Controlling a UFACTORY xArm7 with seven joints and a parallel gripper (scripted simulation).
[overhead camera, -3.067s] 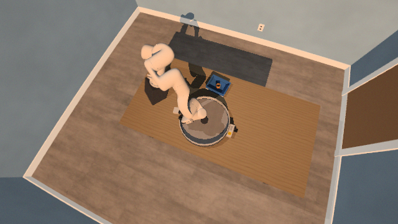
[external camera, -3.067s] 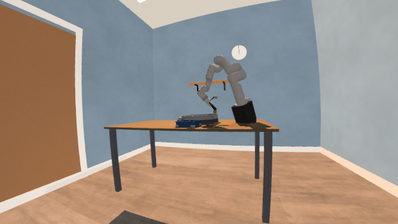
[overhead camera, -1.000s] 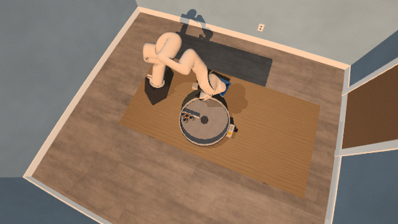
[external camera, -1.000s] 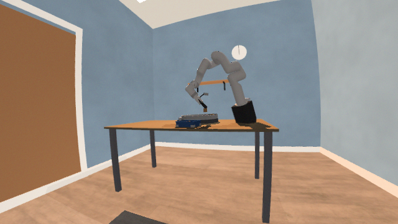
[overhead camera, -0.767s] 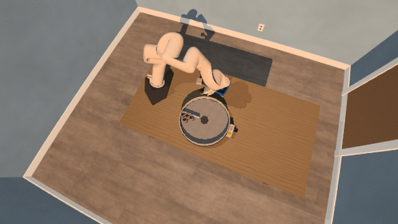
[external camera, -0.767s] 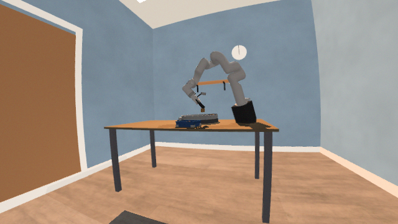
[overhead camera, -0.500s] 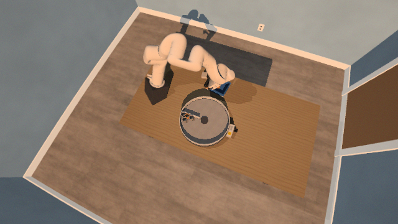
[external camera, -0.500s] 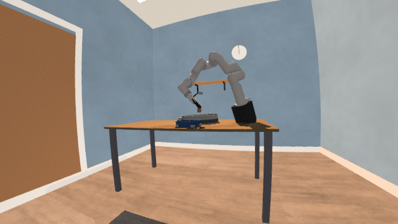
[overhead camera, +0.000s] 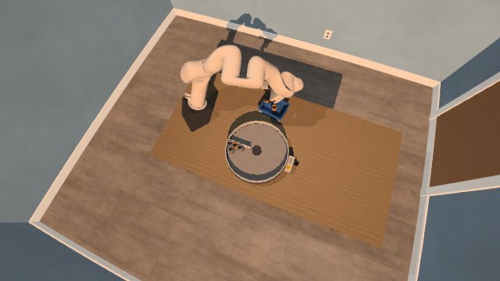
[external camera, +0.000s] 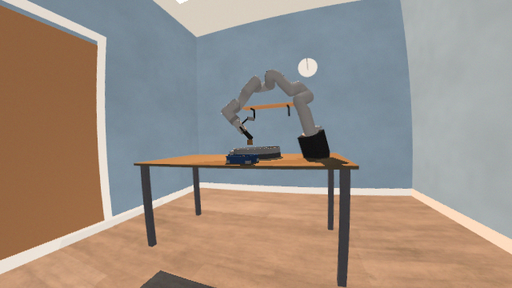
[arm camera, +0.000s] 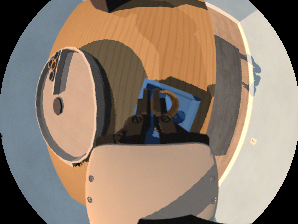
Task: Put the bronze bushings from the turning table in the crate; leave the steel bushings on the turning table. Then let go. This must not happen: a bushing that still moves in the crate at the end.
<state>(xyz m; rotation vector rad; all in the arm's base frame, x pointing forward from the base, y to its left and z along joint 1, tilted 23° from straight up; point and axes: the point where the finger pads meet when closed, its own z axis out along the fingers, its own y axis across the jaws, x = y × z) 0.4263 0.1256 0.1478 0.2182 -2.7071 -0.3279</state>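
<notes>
Arm is parked over the blue crate (overhead camera: pixel 285 111), which sits on the desk (overhead camera: pixel 351 172) just beside the turning table (overhead camera: pixel 283 134), on the floor-mat side of it; gripper (external camera: pixel 249 138) hangs above the crate with air under it; jaws are pinched nearly all the way in, and a bronze bushing (external camera: pixel 250 142) shows as a small brown block at their tips, so I read it as a thin-wall grip on that bushing; wrist view shows the bushing (arm camera: pixel 164 104) right over the crate's blue floor (arm camera: pixel 193 111); one more bronze piece (overhead camera: pixel 274 106) looks to be in the crate already, though it's too small to be sure.

Rest of the bushings (overhead camera: pixel 235 147) sit clustered on the turning table's rim on the arm-base side, next to a dark bar (overhead camera: pixel 241 139); bronze and steel mixed, can't count them from here.

Step in hand looks like the drop; to do it well: centre over the crate floor, not the wall; come down low before opening so the bushing doesn't bounce out or roll; open fully, lift straight up; avoid landing on the piece already inside; then go back for bronze only, steel stays.
</notes>
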